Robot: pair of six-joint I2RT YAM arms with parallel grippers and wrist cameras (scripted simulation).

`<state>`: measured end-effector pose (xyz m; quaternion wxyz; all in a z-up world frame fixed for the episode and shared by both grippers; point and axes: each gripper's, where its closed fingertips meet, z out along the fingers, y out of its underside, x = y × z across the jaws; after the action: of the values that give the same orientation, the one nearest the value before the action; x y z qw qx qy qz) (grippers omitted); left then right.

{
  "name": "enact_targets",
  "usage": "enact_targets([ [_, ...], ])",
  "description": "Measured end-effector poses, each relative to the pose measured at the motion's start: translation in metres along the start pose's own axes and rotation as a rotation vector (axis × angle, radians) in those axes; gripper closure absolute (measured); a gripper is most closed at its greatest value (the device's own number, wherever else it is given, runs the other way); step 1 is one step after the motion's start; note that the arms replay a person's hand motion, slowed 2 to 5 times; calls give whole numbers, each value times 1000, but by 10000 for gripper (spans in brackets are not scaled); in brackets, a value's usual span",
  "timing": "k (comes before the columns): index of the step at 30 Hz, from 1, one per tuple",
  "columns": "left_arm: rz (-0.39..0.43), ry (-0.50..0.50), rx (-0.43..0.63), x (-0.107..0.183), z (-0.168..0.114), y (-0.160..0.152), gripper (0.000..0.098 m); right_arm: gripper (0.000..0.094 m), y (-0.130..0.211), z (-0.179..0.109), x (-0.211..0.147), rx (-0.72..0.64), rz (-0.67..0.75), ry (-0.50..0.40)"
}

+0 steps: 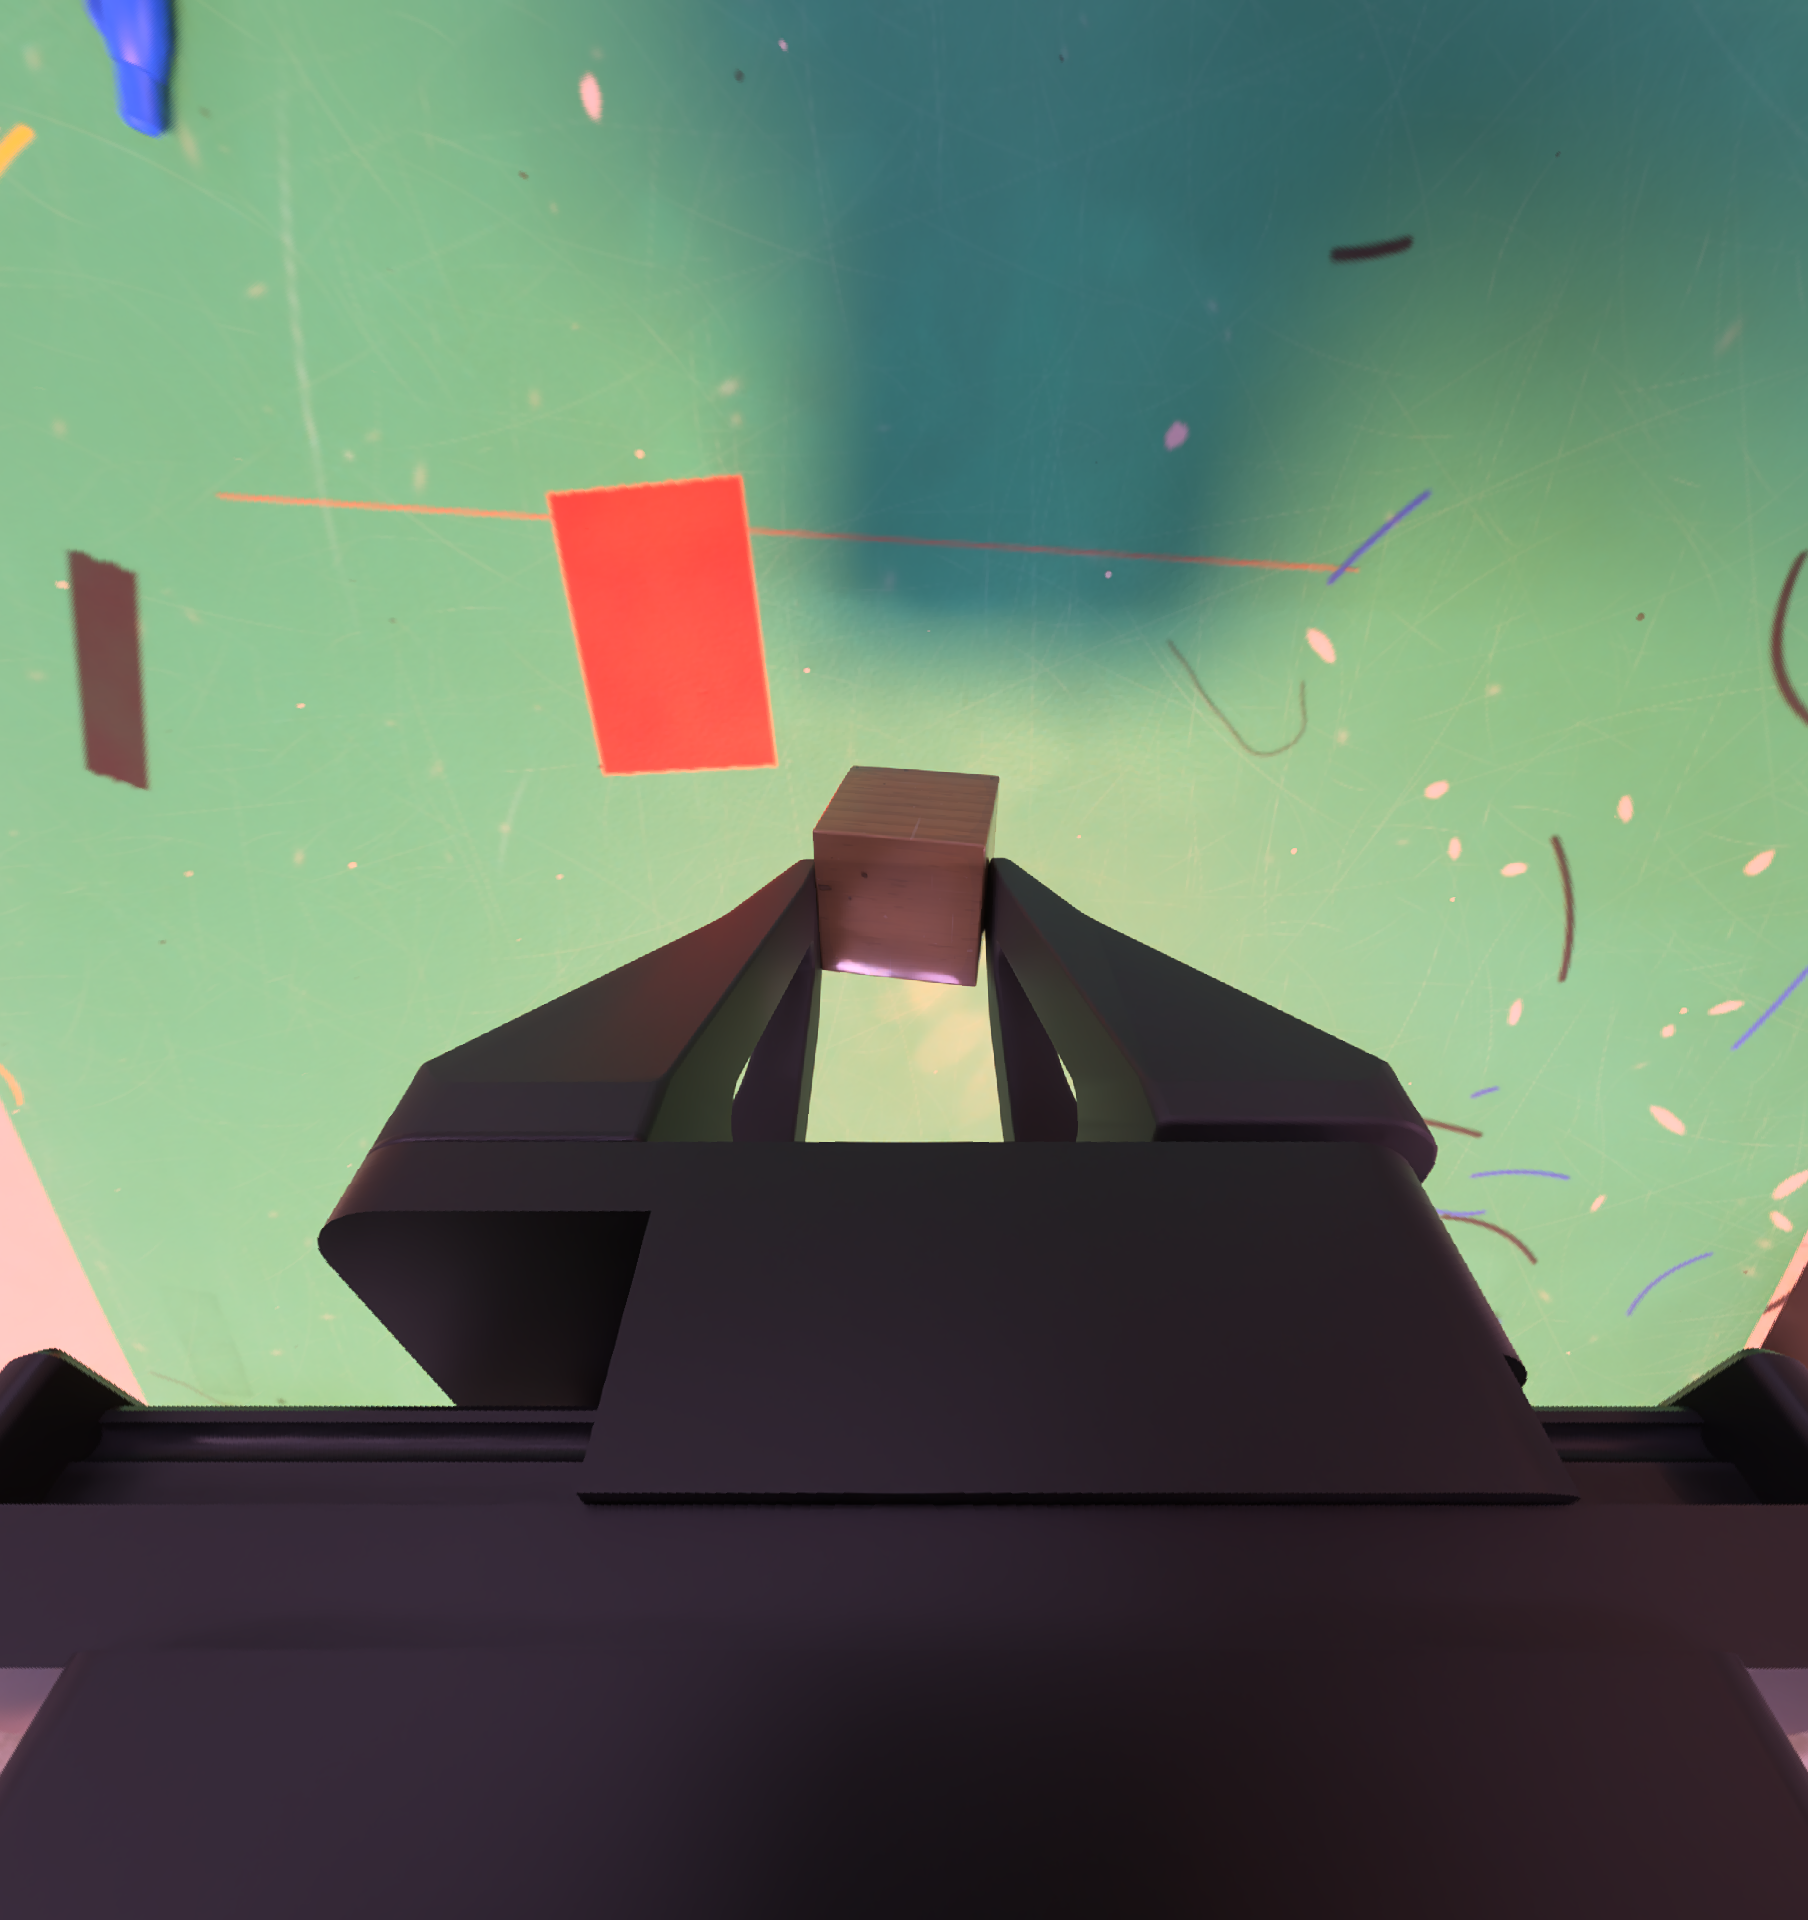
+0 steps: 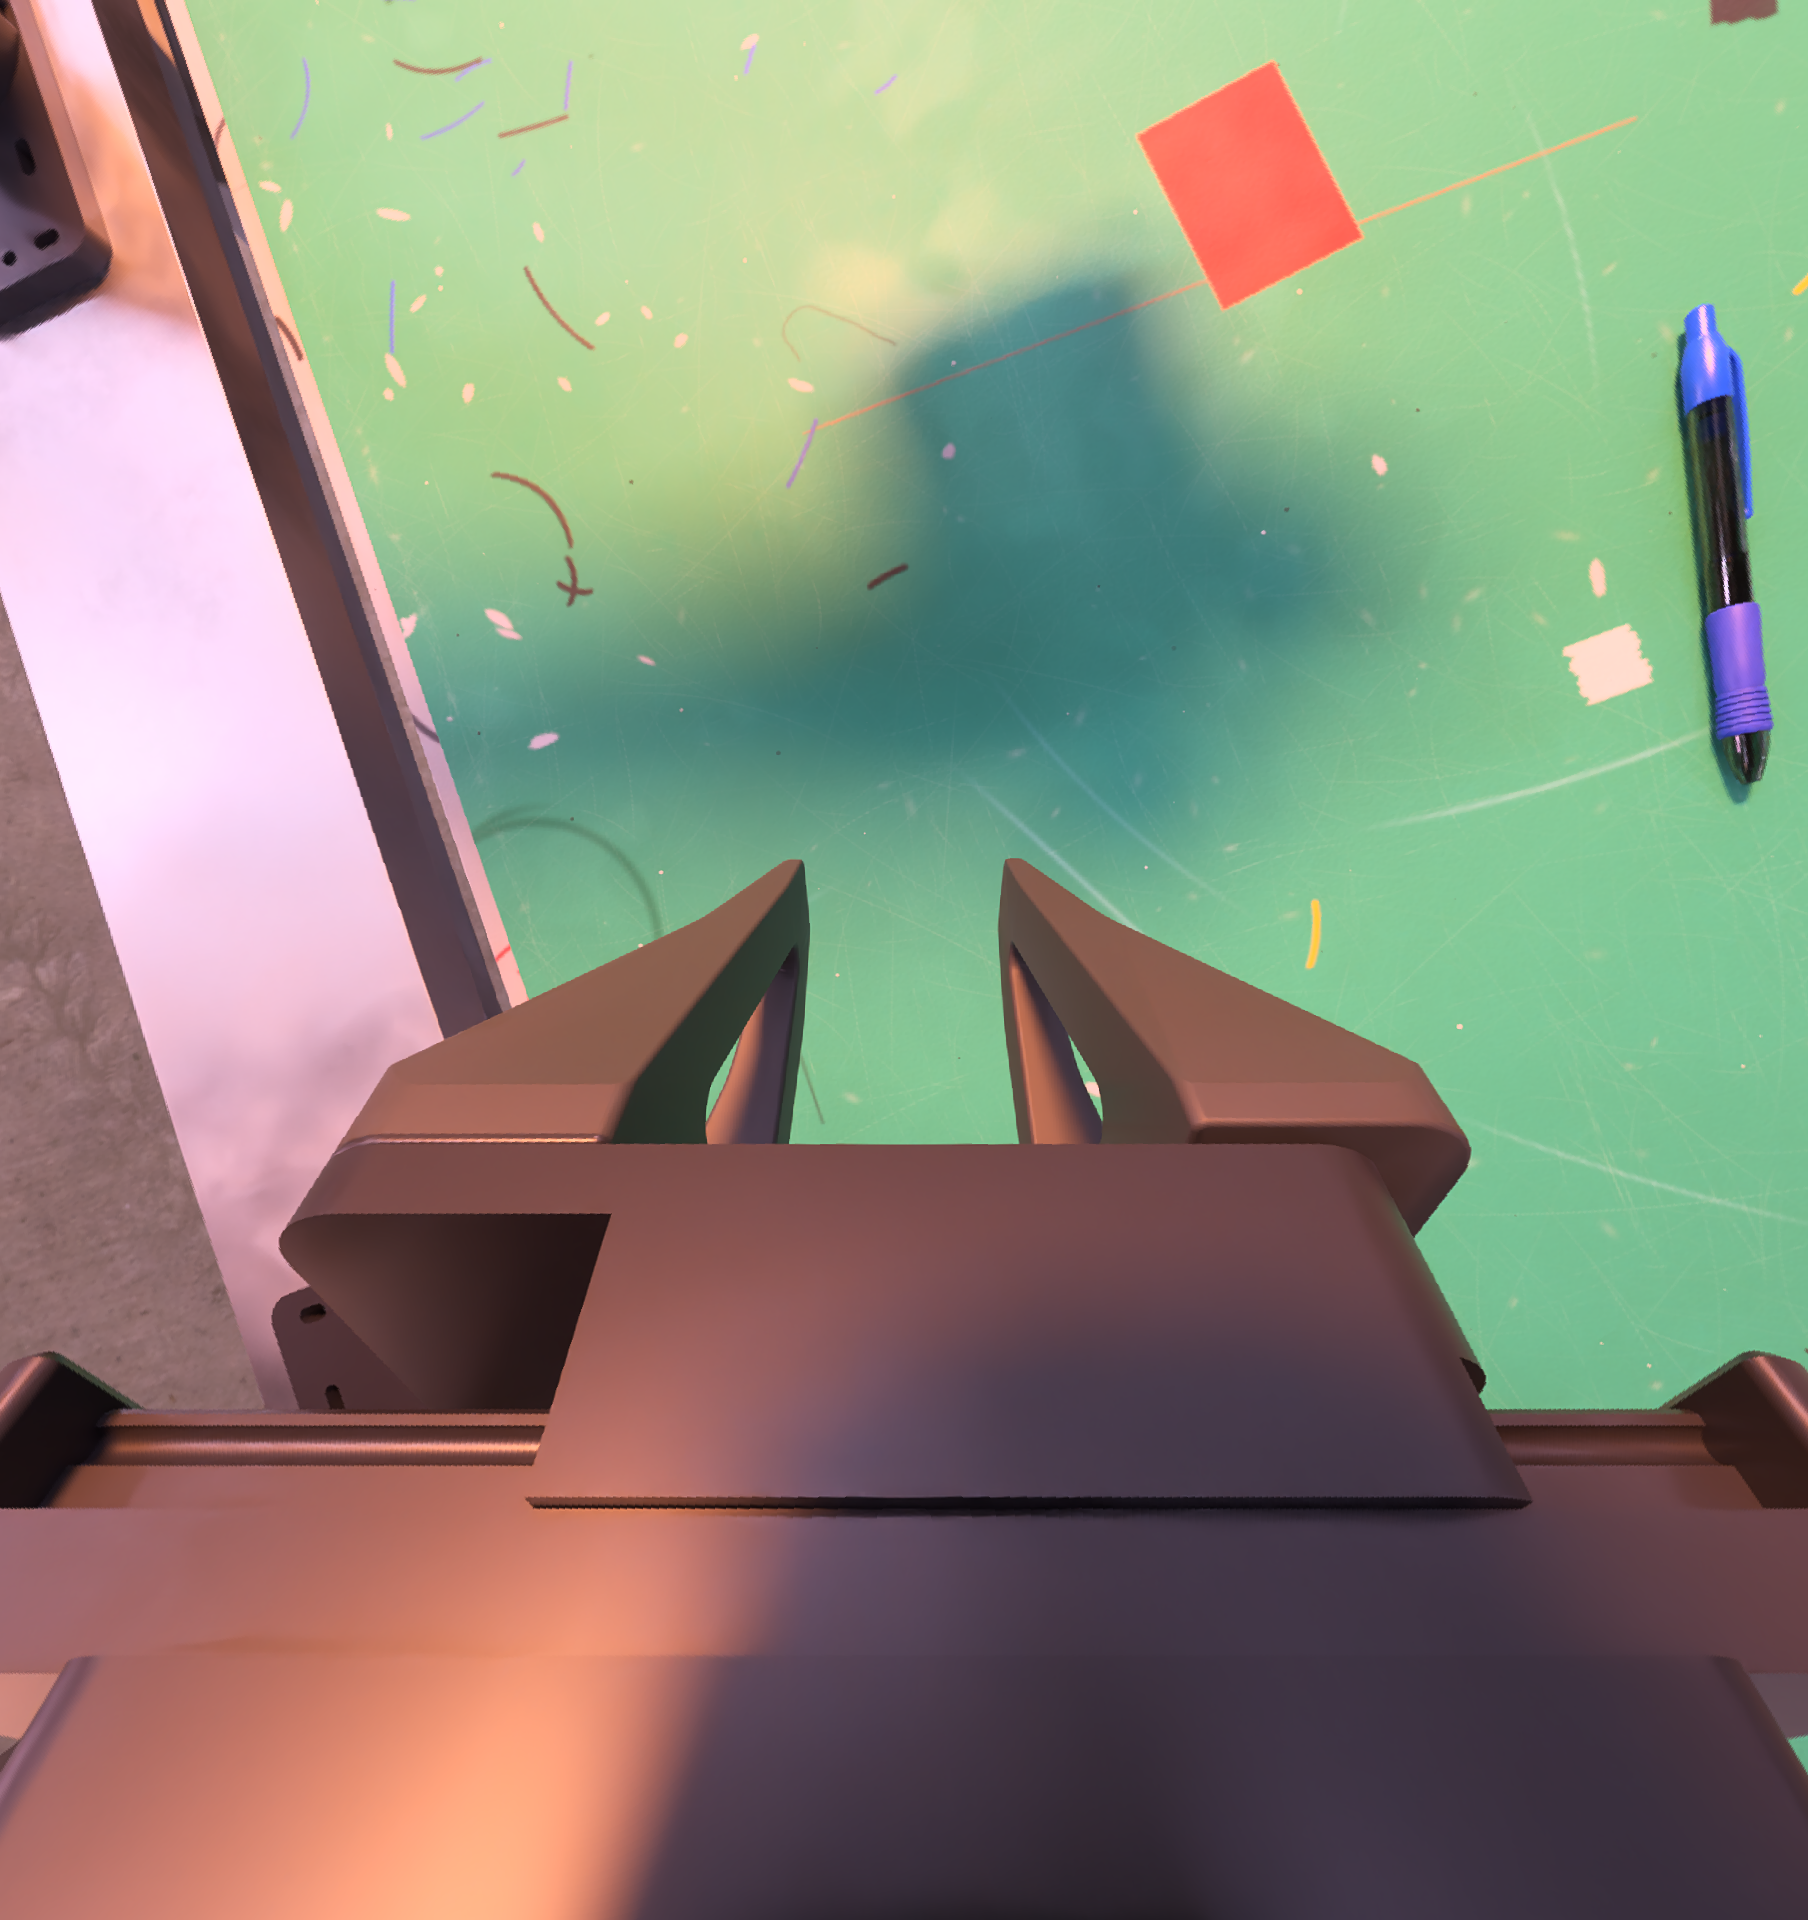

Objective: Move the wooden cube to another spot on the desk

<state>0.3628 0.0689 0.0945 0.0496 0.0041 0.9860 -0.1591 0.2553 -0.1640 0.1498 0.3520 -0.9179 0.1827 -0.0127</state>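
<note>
The wooden cube (image 1: 902, 883) sits between the two dark fingers of my left gripper (image 1: 902, 878), which is shut on it and holds it above the green desk mat (image 1: 360, 935). The cube's lower edge hangs clear of the mat. My right gripper (image 2: 902, 878) is open and empty, its fingers apart over the green mat (image 2: 1295, 1039) near its left edge. The cube does not show in the right wrist view.
A red rectangle (image 1: 663, 625) is marked on the mat beyond the cube; it also shows in the right wrist view (image 2: 1249, 185). A blue pen (image 2: 1725, 540) lies at the right, its tip showing top left in the left wrist view (image 1: 133, 62). The mat's edge (image 2: 360, 582) runs along the left.
</note>
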Motion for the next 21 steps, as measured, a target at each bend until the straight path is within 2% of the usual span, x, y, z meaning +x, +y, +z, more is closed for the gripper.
enact_targets([
  [11,-9,67,-82,14,37,1,711,633,1,1,-1,-6,-2,-15],
  [21,18,92,-134,21,54,-4,711,636,2,2,-2,-12,1,-25],
])
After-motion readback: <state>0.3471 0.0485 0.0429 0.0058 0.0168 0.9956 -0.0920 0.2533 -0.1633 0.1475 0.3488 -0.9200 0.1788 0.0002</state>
